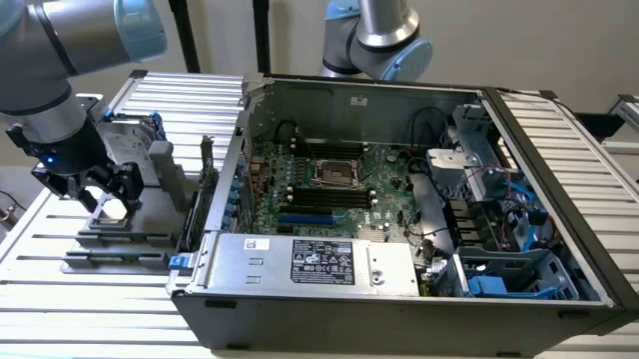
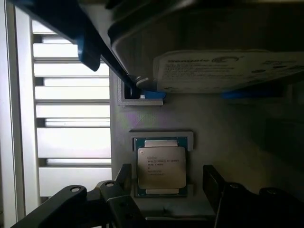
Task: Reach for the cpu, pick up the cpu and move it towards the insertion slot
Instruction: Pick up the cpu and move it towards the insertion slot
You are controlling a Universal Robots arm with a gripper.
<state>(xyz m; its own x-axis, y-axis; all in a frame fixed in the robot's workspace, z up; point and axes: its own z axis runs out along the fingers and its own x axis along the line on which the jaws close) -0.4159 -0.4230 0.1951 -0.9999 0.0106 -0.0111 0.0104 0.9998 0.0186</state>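
Tool (image 1: pixel 101 194) wide open, holding nothing; you've got the cpu (image 2: pixel 161 166) lying flat straight below, centred between its jaws.

In the exterior view the tool (image 1: pixel 107 200) partly hides the cpu (image 1: pixel 109 215); the hard drive (image 2: pixel 213 33) overruns the wrist view's edge, its small print unreadable.

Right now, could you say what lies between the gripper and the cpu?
Nothing: in the wrist view the open gripper flanks the cpu over bare grey holder.
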